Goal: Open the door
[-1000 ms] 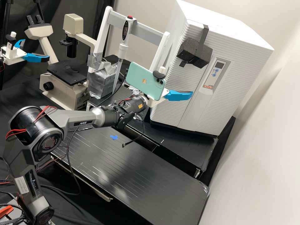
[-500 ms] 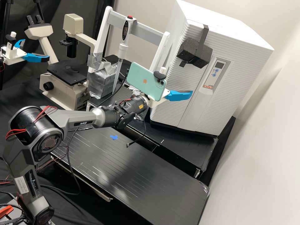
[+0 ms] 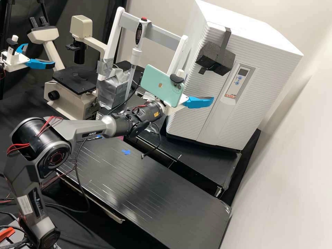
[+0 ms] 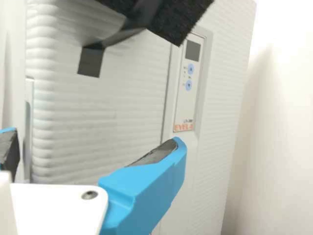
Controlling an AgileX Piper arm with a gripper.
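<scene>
Since the earlier frames, we see the gripper (image 3: 200, 102) has risen slightly before the white cabinet (image 3: 249, 24). The door (image 3: 193, 91) sits closed on the front of the white cabinet, its contents hidden. Our arm (image 3: 88, 127) lies nearly level along its forearm, the gripper released, blue fingers (image 4: 151, 183) parted, near the door.

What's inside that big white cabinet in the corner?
I can't tell: the white cabinet looks closed, and its ribbed front covers whatever is inside. On the outside there are a strapped-on dark block and a small control panel.
</scene>
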